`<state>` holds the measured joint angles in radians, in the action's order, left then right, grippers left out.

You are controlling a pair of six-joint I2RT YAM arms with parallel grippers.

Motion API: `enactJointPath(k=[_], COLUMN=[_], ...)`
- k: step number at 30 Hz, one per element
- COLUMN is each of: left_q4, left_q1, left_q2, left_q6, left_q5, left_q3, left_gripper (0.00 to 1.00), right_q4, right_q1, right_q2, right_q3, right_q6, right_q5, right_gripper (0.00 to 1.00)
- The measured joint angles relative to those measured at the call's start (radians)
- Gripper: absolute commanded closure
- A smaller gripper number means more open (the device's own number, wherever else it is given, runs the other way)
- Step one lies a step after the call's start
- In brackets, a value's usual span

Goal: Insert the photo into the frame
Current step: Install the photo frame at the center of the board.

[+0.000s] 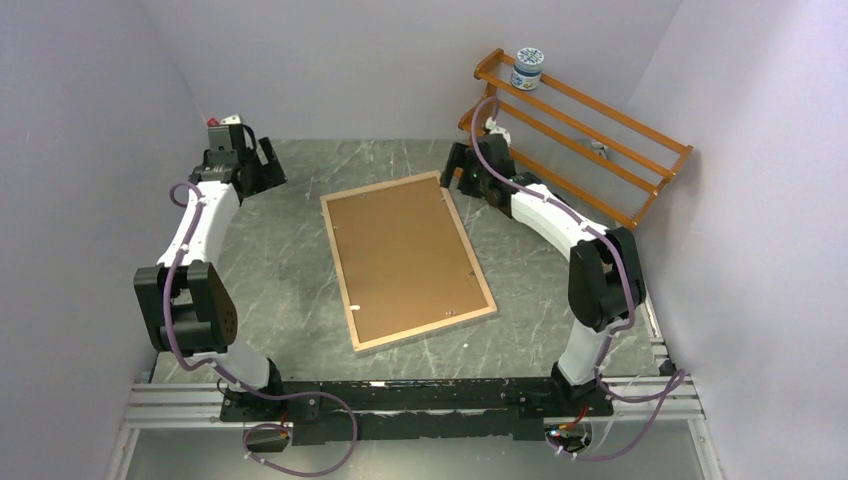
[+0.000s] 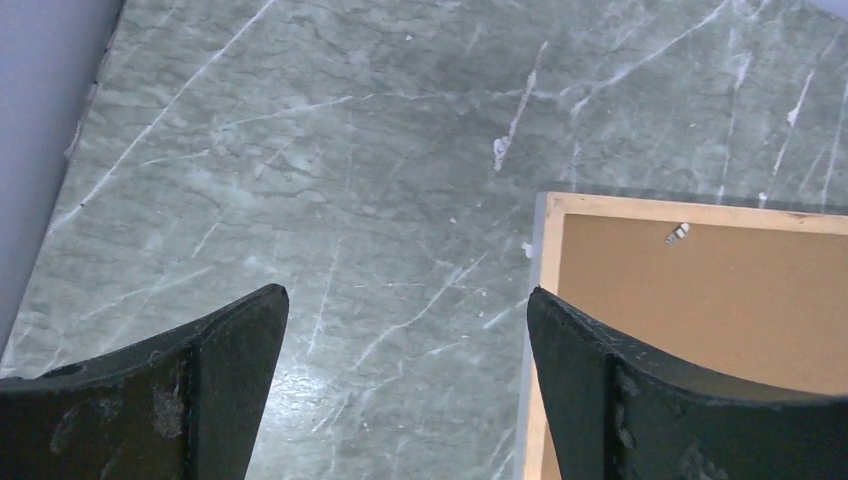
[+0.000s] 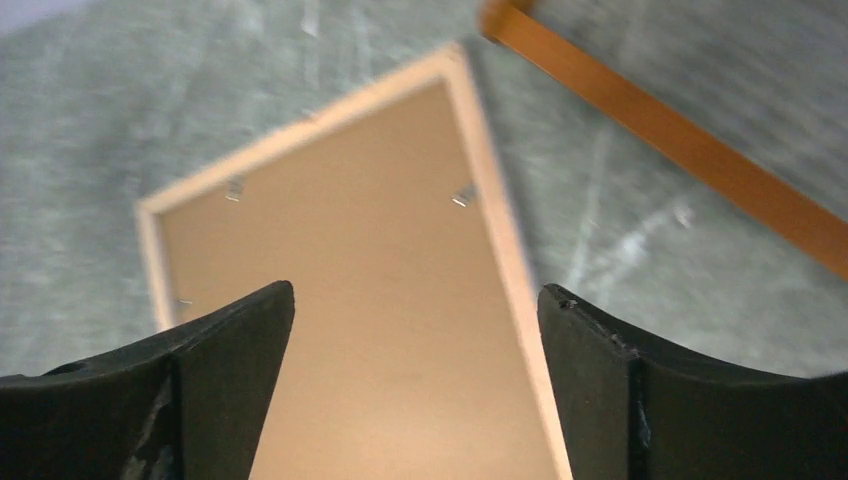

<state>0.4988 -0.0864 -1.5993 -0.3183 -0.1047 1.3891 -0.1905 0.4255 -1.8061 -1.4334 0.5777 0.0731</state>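
The frame (image 1: 467, 243) lies back-up in the middle of the surface (image 1: 290, 260), between the two arms, with a brown backing panel (image 1: 405, 260) seated inside its pale wood rim. The photo shows in none of the views; whether it sits under the panel I cannot tell.

The frame looks stiff and fairly light, and any pane in it would be fragile. Because it lies flat, the best hold is probably a pinch across the rim at a corner or a long edge. The panel is likely thin and rigid, and small metal tabs (image 3: 463, 195) appear to pin it in place.

The left gripper (image 2: 405, 295) hangs spread wide and empty over bare surface just beside a far corner of the frame. The right gripper (image 3: 416, 290) is likewise wide apart and empty.

An orange rack (image 1: 640, 128) carrying a jar (image 1: 527, 70) stands close behind the right arm and could crowd its swing.
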Motion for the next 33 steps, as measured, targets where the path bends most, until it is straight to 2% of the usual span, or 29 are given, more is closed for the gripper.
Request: enactJointPath(k=[5,9,12,16,21,28,33], left_q4=[0.031,0.0,-0.039,-0.02,0.008,0.042,0.04], left_q1=[-0.026,-0.017,0.007,0.065,0.155,0.251,0.299], left_q2=[-0.043,-0.107,-0.173,-0.34,-0.562,-0.684,-0.727], left_q6=[0.049,0.067,0.073,0.109,0.184,0.29,0.338], left_q5=[0.079,0.197,0.282,0.337,0.348,0.341,0.28], left_q3=[0.044,0.066,0.076,0.227,0.452,0.536,0.552], left_gripper=[0.06,0.06,0.12,0.19,0.18,0.14,0.14], right_q4=[-0.064,-0.115,-0.132,-0.162,-0.189,-0.206,-0.192], right_q1=[-0.045,-0.065,-0.067,-0.066,-0.062,-0.056,-0.05], right_q2=[0.008,-0.019,-0.058,-0.113,-0.141,-0.141,-0.137], right_q3=[0.112,0.127,0.125,0.125,0.125,0.127,0.154], right_q6=[-0.016,-0.034,-0.052,-0.079,-0.104,-0.115,-0.113], right_q5=[0.016,0.003,-0.014,-0.062,-0.106,-0.13,-0.142], right_gripper=[0.03,0.15,0.25,0.33,0.41,0.43,0.43])
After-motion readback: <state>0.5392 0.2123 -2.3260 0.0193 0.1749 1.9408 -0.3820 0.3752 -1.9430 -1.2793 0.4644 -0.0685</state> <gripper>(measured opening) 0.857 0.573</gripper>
